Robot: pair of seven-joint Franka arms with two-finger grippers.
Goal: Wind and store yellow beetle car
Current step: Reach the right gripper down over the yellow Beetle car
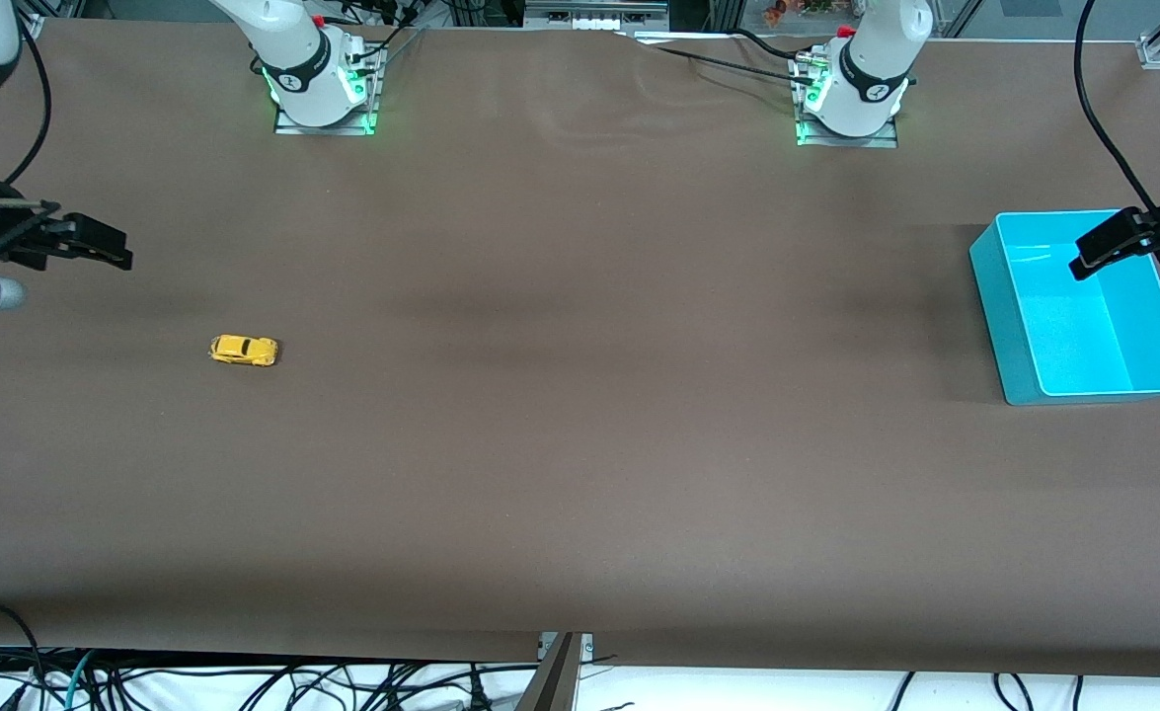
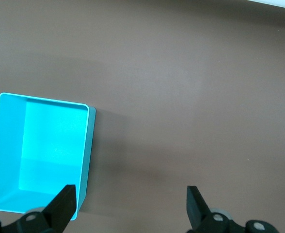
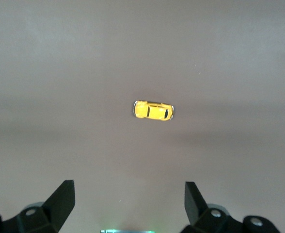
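The yellow beetle car (image 1: 243, 351) sits alone on the brown table toward the right arm's end; the right wrist view shows the car (image 3: 153, 110) from above, with dark windows. My right gripper (image 1: 96, 242) hangs open in the air above the table at that end, apart from the car and holding nothing. My left gripper (image 1: 1113, 244) hangs open above the turquoise bin (image 1: 1002, 306), also holding nothing. In the left wrist view the bin (image 2: 87, 160) lies beside one fingertip (image 2: 65, 201), and its inside holds nothing.
The two arm bases (image 1: 321, 84) (image 1: 851, 94) stand at the table's edge farthest from the front camera. Cables (image 1: 244, 681) hang below the table's near edge. Brown cloth (image 1: 580, 395) covers the whole tabletop.
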